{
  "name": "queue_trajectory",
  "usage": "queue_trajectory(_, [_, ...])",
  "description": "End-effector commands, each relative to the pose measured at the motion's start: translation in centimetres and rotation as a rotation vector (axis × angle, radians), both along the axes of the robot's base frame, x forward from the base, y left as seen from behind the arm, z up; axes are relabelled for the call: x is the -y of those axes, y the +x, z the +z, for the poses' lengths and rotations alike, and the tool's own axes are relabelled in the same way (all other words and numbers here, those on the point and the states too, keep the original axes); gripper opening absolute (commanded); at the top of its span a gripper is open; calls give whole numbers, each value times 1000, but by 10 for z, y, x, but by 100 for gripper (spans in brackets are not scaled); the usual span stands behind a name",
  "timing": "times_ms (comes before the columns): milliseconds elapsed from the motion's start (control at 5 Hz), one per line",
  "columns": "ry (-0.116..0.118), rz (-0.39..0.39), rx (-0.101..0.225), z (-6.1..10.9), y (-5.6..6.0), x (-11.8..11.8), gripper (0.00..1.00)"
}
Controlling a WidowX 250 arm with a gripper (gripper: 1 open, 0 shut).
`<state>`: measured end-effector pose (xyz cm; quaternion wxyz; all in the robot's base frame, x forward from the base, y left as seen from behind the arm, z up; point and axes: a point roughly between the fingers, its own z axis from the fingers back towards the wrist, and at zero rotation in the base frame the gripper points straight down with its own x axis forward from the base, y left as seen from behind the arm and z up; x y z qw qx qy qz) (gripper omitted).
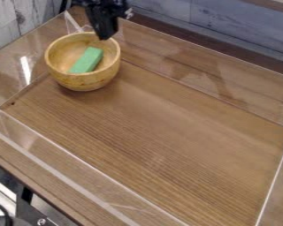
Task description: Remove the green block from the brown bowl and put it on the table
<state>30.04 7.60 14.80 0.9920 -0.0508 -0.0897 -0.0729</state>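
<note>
gripper (106,33) clenched w/ nothing in it, hanging over far right rim of bowl (64,81). block (86,60) lies inside bowl, down-left of gripper in view, long axis running diagonal toward it. table (168,132) to the right is free for placing.
</note>
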Motion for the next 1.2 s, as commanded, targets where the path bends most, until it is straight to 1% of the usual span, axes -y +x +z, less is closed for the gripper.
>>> queue_trajectory(0, [11, -22, 78, 31, 0, 5, 0])
queue_trajectory(200, [-4, -51, 73, 34, -6, 20, 0])
queue_trajectory(400, [-17, -2, 69, 27, -11, 42, 0])
queue_trajectory(600, [-28, 52, 56, 9, -12, 75, 0])
queue_trajectory(800, [-23, 11, 35, -14, -10, 110, 0])
queue_trajectory(1000, [-14, -16, 12, -39, -8, 134, 0])
